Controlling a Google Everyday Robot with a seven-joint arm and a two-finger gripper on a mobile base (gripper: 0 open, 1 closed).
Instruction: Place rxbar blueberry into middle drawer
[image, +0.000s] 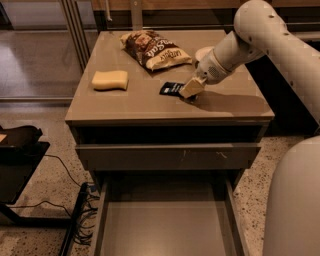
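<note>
The rxbar blueberry (171, 88), a small dark wrapper with white print, lies flat on the cabinet top (135, 102), just below the chip bag. My gripper (189, 92) is down on the cabinet top at the bar's right end, touching or covering that end. The middle drawer (165, 225) is pulled out at the bottom of the view, with a bare grey floor and thin side walls; nothing lies in it.
A brown-and-yellow chip bag (155, 50) lies at the back of the top and a yellow sponge (110, 80) at the left. A drawer front with small white scratches (170, 156) sits above the open drawer. My white body (295, 200) stands at right. Cables (75, 210) lie on the floor at left.
</note>
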